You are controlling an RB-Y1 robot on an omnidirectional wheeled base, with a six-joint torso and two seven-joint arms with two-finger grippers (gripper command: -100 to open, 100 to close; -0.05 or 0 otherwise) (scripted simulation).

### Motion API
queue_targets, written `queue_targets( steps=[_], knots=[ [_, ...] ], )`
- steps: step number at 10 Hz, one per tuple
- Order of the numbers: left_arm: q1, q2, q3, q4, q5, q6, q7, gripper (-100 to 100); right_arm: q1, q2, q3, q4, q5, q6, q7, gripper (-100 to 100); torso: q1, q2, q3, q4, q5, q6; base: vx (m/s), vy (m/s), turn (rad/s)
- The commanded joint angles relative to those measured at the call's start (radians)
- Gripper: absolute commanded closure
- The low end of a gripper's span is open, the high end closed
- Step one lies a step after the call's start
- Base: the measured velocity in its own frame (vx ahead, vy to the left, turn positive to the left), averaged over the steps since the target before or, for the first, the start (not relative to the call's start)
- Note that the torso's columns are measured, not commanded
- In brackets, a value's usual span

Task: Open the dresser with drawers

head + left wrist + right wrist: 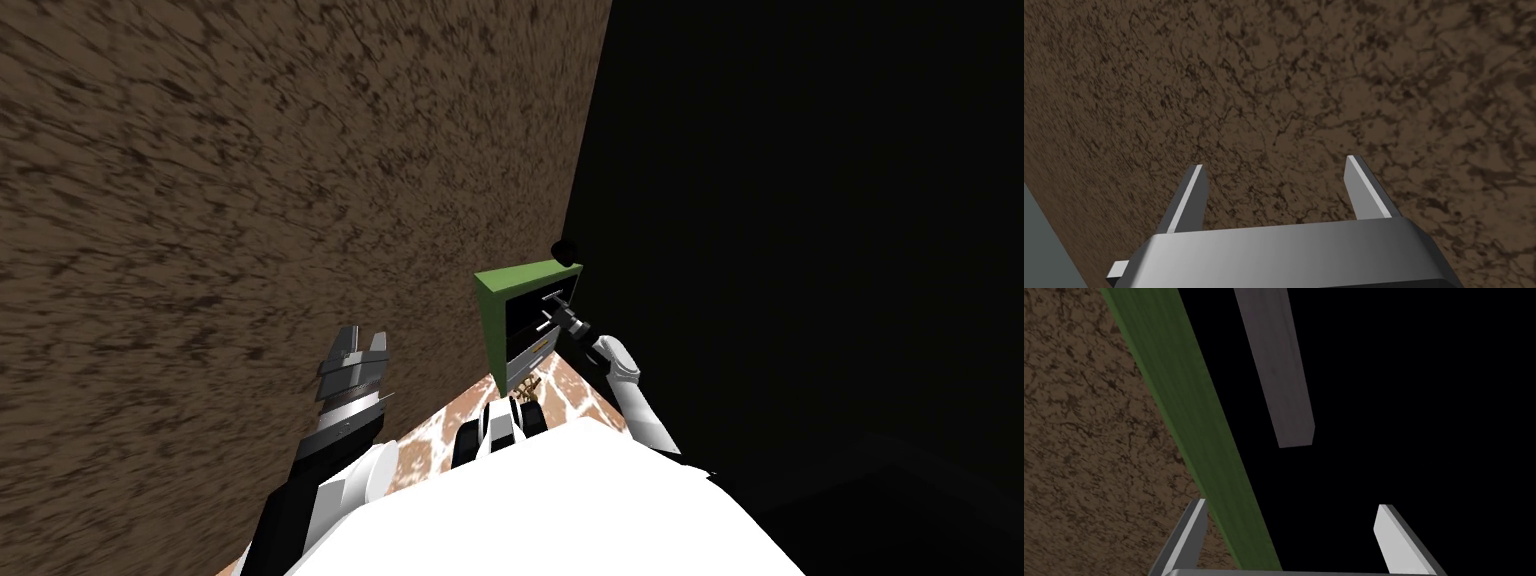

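The right arm is reaching forward to the green dresser point(497, 322) at the robot's 12 o'clock. The right gripper point(1291, 504) is gaping wide, holding nothing, and a grey handle point(1279, 373) is lying just ahead of its jaws. The left gripper point(1274, 161) is hanging wide open at 10 o'clock by the brown wall point(250, 200).

No text, label, brand, number or sign can be read anywhere, neither on the green dresser point(520, 280) nor on the mottled brown wall point(250, 200) beside it.
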State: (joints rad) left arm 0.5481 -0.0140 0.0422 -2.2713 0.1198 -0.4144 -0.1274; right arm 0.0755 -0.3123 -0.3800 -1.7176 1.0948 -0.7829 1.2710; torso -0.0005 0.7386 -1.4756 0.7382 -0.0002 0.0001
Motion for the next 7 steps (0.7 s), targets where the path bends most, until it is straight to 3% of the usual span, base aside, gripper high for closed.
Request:
queue_targets(
  steps=[1,4,5,6,7],
  knots=[
    [0.0,0.0,0.0,0.0,0.0,0.0,0.0,0,-0.016,-0.035,-0.019,0.04,0.067,0.004,0.062,-100,0.001,-0.001,-0.001,0.0,0.0,0.0,0.051,0.061,-0.023],
    [0.0,0.0,0.0,0.0,0.0,0.0,0.0,0,-0.028,-0.087,-0.041,0.073,0.125,0.002,0.118,-100,0.0,0.0,0.0,0.0,0.0,0.0,0.035,0.048,-0.019],
    [0.0,0.0,0.0,0.0,0.0,0.0,0.0,0,-0.031,-0.072,-0.034,0.072,0.112,0.003,0.106,-100,0.0,0.0,0.0,0.0,0.0,0.0,0.012,0.021,-0.006],
    [0.0,0.0,0.0,0.0,0.0,0.0,0.0,0,-0.044,-0.102,-0.038,0.075,0.118,0.013,0.081,-100,-0.001,0.001,0.0,0.0,0.0,0.0,0.078,0.073,0.023],
    [0.0,0.0,0.0,0.0,0.0,0.0,0.0,0,-0.041,-0.091,-0.038,0.08,0.115,0.006,0.099,-100,0.003,-0.003,-0.002,-0.001,0.001,0.0,0.051,0.047,0.005]
  ],
)
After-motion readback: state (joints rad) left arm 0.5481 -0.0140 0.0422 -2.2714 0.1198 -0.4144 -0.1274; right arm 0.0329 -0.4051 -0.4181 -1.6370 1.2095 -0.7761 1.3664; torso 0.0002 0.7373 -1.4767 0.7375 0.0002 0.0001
